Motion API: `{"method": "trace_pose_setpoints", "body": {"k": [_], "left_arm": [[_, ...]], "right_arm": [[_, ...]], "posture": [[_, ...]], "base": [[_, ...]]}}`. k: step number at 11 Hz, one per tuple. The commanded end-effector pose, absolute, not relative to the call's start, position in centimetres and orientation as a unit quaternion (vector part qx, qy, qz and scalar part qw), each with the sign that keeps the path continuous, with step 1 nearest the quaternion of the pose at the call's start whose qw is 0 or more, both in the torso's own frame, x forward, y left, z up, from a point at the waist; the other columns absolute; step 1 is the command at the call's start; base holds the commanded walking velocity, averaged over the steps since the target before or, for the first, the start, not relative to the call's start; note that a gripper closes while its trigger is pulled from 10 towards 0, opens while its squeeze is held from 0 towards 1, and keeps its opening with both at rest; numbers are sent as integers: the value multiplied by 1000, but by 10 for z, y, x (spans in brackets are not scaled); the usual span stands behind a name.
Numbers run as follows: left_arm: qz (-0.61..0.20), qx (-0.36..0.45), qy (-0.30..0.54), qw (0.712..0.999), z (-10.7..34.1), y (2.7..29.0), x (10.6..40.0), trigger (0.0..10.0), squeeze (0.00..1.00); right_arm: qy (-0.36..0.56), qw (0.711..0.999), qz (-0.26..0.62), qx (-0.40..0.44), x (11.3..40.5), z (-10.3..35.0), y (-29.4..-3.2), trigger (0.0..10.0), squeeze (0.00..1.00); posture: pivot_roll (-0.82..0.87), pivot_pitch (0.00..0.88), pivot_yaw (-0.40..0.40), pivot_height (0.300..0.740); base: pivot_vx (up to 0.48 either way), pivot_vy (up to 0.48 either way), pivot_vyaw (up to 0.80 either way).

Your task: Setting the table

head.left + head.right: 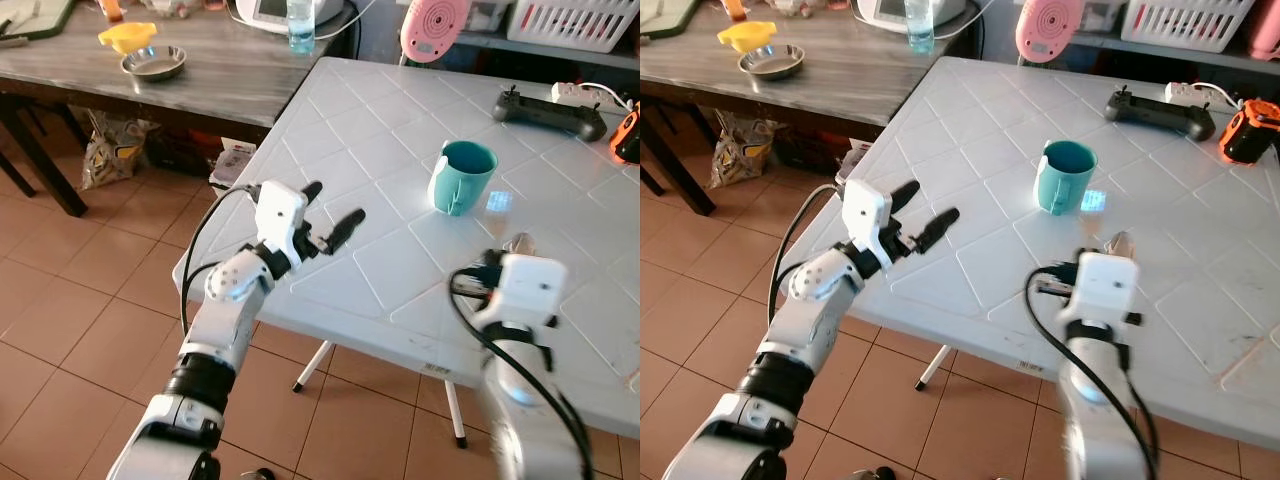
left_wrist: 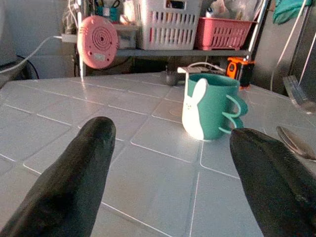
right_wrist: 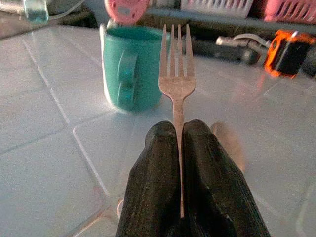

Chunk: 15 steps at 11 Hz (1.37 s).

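You're holding a fork (image 3: 176,74) in the right gripper (image 3: 178,148), fingers pinching the handle, tines pointing fwd toward the teal mug (image 1: 462,176). Fork's long axis is running straight out from the fingers, above the white table (image 1: 380,270). Mug is sitting just ahead, slightly to the left of the tines. Left gripper (image 1: 335,214) is hovering w/ fingers spread, empty, over the table's near-left edge, farther from the mug. Right arm's nearer, so I'd judge you're setting the fork down beside the mug.

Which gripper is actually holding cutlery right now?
The right gripper: its fingers are shut on a fork, tines toward the teal mug. The left gripper hangs open over the white table.
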<state>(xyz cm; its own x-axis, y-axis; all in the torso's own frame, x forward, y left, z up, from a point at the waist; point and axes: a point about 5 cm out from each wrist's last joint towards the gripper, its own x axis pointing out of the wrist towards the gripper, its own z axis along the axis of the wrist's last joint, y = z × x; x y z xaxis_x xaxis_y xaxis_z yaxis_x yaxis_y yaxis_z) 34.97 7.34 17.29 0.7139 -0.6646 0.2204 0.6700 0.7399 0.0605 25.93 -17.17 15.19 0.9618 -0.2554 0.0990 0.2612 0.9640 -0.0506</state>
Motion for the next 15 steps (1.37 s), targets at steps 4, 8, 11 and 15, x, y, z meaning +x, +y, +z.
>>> {"method": "trace_pose_setpoints", "body": {"k": [4, 8, 11, 15], "left_arm": [[-322, -11, -101, 941, 168, 77, 356, 10000, 1000], [-232, 11, -98, 968, 159, 101, 357, 10000, 1000], [-172, 18, -90, 981, 156, 115, 357, 10000, 1000], [-145, 5, -69, 987, 155, 116, 360, 10000, 0]], "right_arm": [[-89, 983, -149, -61, 244, 170, -179, 10000, 0], [-112, 978, -151, -86, 238, 180, -177, 10000, 0], [-122, 975, -161, -96, 235, 188, -180, 10000, 0], [-118, 974, -167, -99, 233, 187, -182, 10000, 0]], "posture": [[-25, 70, 42, 740], [-25, 82, 60, 740], [-16, 84, 71, 740], [-12, 85, 67, 740]], "base": [[0, 0, 0], [0, 0, 0], [0, 0, 0], [0, 0, 0]]}}
